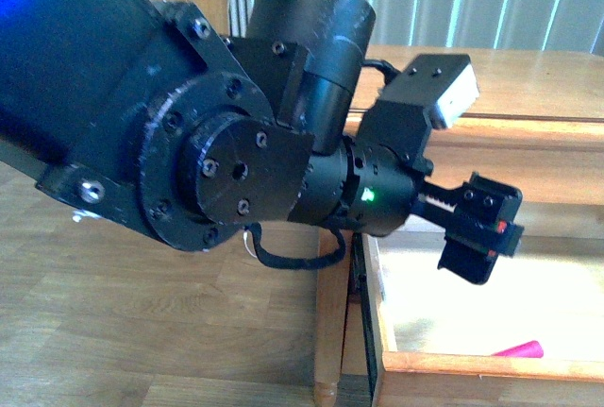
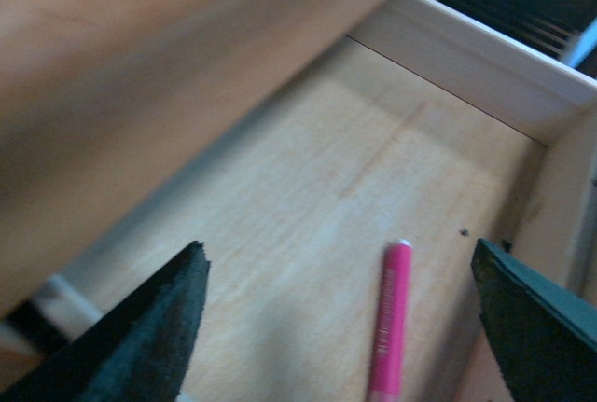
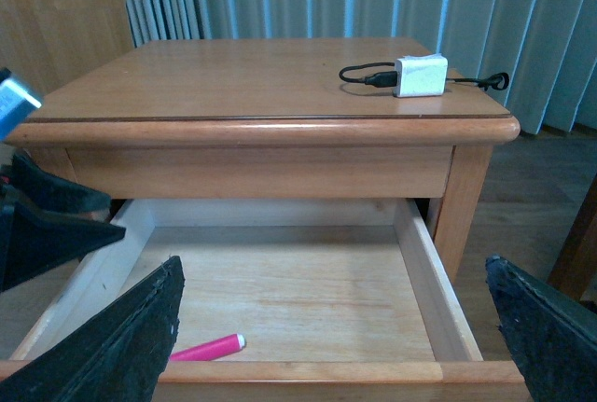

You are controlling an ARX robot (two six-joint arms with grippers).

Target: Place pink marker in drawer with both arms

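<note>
Your left arm (image 1: 217, 161) stretches out rightward, its big joint close to the camera, left pincer (image 1: 481, 229) spread wide; your right pincer (image 3: 333, 281) gapes wide too.

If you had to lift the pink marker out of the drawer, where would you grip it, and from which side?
Probably mid-barrel on the pink marker, coming from above and closing across its length: it lies flat on the drawer floor, and its walls likely block a sideways approach.

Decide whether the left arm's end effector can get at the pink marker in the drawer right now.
Probably yes. The drawer stands open, the pink marker lies bare on its bottom, and the left end effector hangs open above it with nothing between.
</note>
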